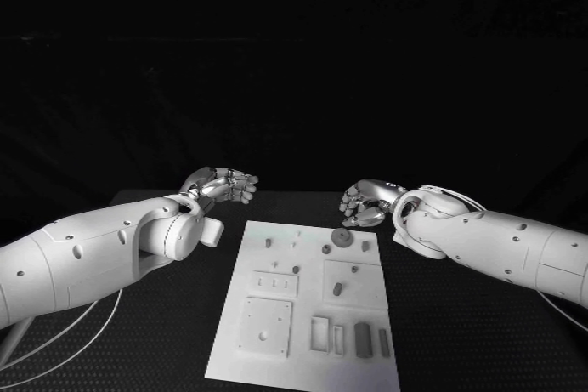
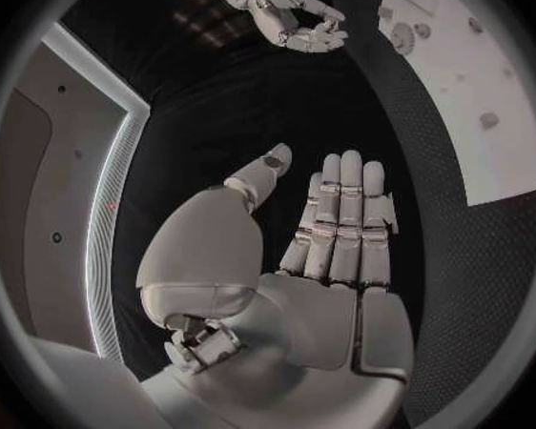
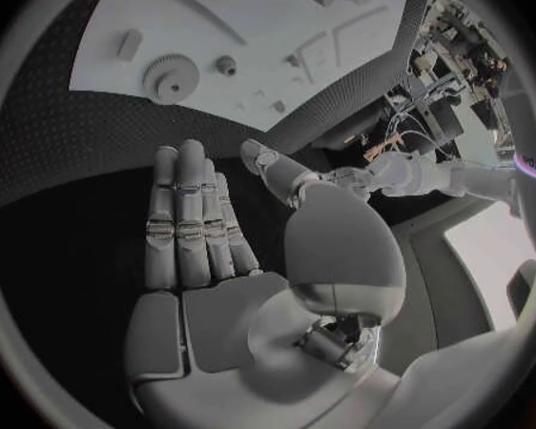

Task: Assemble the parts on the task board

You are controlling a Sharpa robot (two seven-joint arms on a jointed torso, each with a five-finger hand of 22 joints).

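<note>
Grey gear [image 1: 343, 236] lies nearest the right hand [image 1: 368, 203] — both hands open, left hand [image 1: 223, 186] idle — pinch its rim squarely.

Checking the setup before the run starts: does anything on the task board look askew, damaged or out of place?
Nothing stands out. The task board lies flat, its parts, including the gear at its far end, are undamaged, and the left hand and right hand hover empty beyond it.
</note>
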